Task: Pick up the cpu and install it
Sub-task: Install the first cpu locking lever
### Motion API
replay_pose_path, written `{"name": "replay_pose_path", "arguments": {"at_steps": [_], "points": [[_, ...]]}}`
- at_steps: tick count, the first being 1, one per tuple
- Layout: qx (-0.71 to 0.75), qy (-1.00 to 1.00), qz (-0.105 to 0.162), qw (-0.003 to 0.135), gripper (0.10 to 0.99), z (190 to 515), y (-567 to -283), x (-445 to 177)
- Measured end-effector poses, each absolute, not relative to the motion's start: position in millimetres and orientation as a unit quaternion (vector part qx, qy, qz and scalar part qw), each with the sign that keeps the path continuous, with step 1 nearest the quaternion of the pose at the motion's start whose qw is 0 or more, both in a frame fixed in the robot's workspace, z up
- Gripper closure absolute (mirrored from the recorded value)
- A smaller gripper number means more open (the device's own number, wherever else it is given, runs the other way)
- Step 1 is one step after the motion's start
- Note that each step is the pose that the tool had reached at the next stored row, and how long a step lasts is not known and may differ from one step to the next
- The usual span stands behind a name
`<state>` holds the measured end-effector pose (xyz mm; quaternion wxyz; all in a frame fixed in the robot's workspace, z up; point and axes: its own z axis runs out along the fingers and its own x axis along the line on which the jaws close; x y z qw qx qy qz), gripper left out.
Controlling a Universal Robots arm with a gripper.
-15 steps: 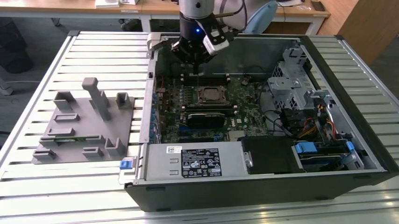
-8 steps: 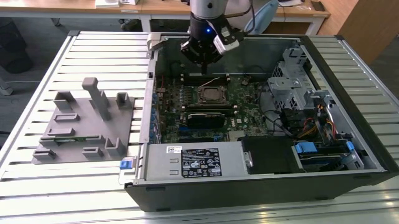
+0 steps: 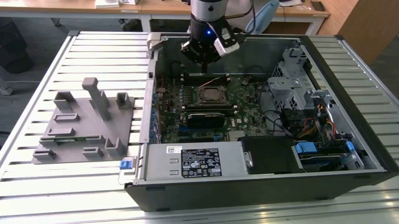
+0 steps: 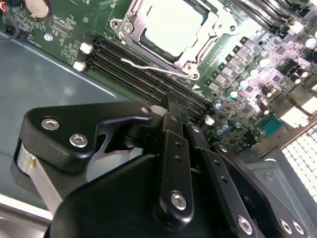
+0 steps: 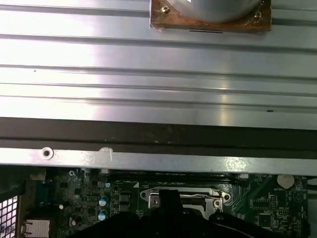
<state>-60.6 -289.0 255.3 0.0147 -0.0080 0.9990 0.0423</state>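
Observation:
The cpu, a flat square chip with a pale silver top, lies inside the metal socket frame on the green motherboard. In the exterior view the socket sits near the middle of the open computer case. My gripper hangs just above the board, a little behind the socket, at the dark memory slots. Its black fingers are pressed together with nothing between them. The first wrist view shows my gripper in front of the socket frame.
A grey fixture with upright posts stands on the slatted table at the exterior view's left, with a green stick lying in it. Inside the case are a power supply, a drive cage and cables. The case walls enclose the board.

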Motion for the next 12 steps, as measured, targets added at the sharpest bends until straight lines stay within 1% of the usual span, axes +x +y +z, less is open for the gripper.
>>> {"name": "replay_pose_path", "arguments": {"at_steps": [12], "points": [[-0.008, 0.999, 0.039, 0.015, 0.98, 238, -288, -48]]}}
